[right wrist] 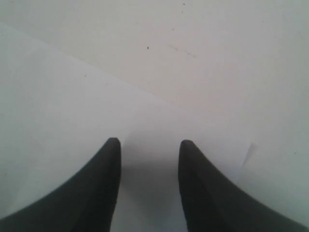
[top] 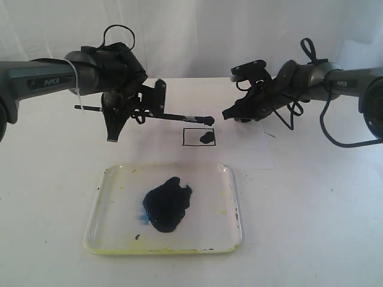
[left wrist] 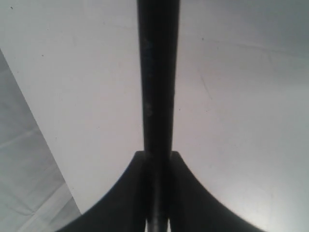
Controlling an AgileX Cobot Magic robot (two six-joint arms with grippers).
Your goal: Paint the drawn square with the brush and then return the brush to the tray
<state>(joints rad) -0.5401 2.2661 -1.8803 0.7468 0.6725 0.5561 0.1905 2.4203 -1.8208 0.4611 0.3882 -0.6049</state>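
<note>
While the left jaws clamp the brush (top: 179,116) level, its wet tip hangs at the partly painted drawn square (top: 190,138), toward the far edge of the table (top: 311,227); the right jaws stand apart, empty.

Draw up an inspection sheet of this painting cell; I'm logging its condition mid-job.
Surface: white table, white paper sheet lying on it.
Job's things: drawn square partly filled with dark paint; brush held level, wet tip at the square's edge, contact unclear; tray yellow-stained, holding a navy paint blob.
Clutter: nothing seen.
End effectors: left end effector shut on the brush handle; right end effector open, empty, over the paper.
Cables: black cables loop off both arms.
Surroundings: white curtain behind.
</note>
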